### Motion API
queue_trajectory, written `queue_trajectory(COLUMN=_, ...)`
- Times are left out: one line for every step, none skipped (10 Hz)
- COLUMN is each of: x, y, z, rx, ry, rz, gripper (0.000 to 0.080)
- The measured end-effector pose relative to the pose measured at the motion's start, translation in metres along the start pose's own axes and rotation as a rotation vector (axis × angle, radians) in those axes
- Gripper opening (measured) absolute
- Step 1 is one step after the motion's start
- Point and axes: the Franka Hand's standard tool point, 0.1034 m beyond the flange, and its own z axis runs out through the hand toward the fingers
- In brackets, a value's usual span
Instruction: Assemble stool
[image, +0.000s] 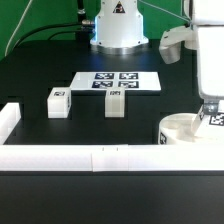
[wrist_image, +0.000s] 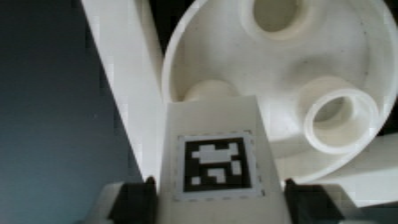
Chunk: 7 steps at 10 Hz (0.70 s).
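One leg block (wrist_image: 215, 140) sits clamped between the jaws, over the seat (wrist_image: 231, 62).

The arm (image: 205, 60) has glossy white rounded shells and a grey joint piece. Its white base (image: 118, 28) bears a black triangular warning mark above a pale blue glow. The end effector (wrist_image: 210, 203) has grey fingers (wrist_image: 123, 203).
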Motion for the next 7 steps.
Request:
queue_trajectory(x=0.0007, y=0.0007, z=0.0001, rx=0.004, ry=0.002, rz=0.069, gripper=0.0338)
queue_trajectory(x=0.001, y=0.0018, z=0.0002, rx=0.014, ry=0.0, rz=0.123, gripper=0.034)
queue_trajectory(x=-0.0002, y=0.0026, z=0.0004, rx=0.028, ry=0.011, rz=0.254, gripper=0.034)
queue_trajectory(x=-0.0005, y=0.0023, z=0.0008, rx=0.042, ry=0.024, rz=0.419, gripper=0.034)
queue_trajectory(x=-0.0007, y=0.0027, z=0.0011, rx=0.055, ry=0.038, rz=0.618, gripper=0.034)
queue_trajectory(x=-0.0027, y=0.0042, z=0.0009, rx=0.073, ry=0.053, rz=0.772, gripper=0.034)
queue_trajectory(x=-0.0035, y=0.0052, z=0.0004, rx=0.08, ry=0.061, rz=0.83, gripper=0.034)
